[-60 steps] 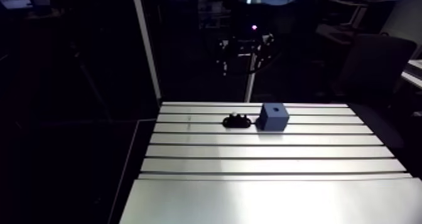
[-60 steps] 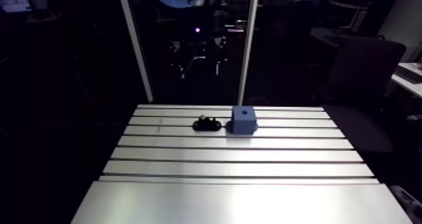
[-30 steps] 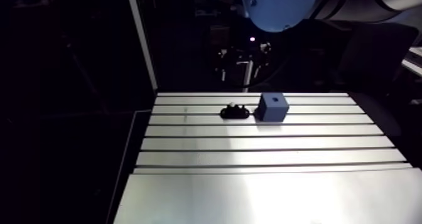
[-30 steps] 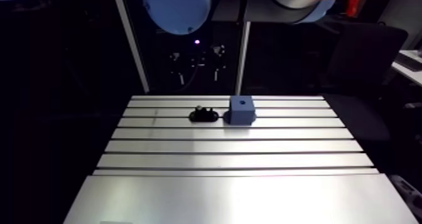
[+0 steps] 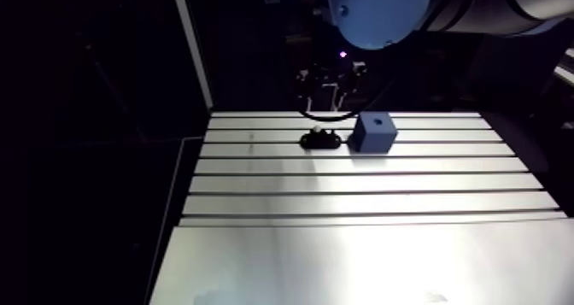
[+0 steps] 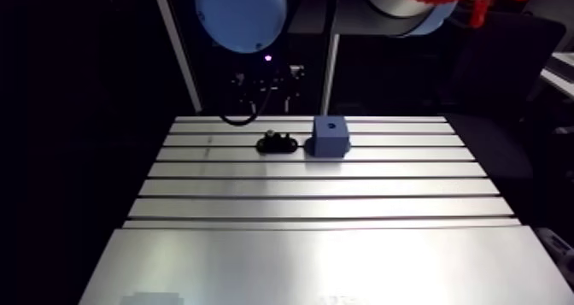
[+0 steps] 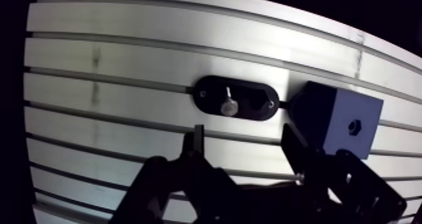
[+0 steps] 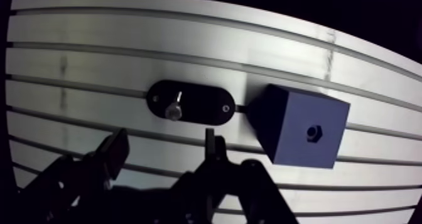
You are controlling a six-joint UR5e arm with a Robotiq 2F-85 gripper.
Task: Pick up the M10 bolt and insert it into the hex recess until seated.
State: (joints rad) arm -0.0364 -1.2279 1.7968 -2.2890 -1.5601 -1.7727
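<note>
A black oval holder (image 7: 237,99) lies on the slotted table, and the silver M10 bolt (image 7: 228,106) stands upright in it. Right beside the holder sits a blue block (image 7: 339,118) with a small hex recess (image 7: 355,126) in its face. In the wrist view my gripper (image 7: 245,142) hovers above the table, short of the holder. Its dark fingers (image 7: 198,137) are spread apart with nothing between them. The arm view shows the holder (image 5: 320,140) and the block (image 5: 374,131) side by side near the table's far edge.
The aluminium table (image 5: 359,202) has several long slots running across it, and a smooth plate (image 5: 359,266) covers its near part. A light-blue joint cap (image 5: 376,9) of the arm hangs at the top of the arm view. A white post (image 5: 192,48) stands behind the table.
The arm view has shifted, so the camera moved: the table sits higher in the picture and the blue joint cap has come in at the top. Holder, bolt and block stay put.
</note>
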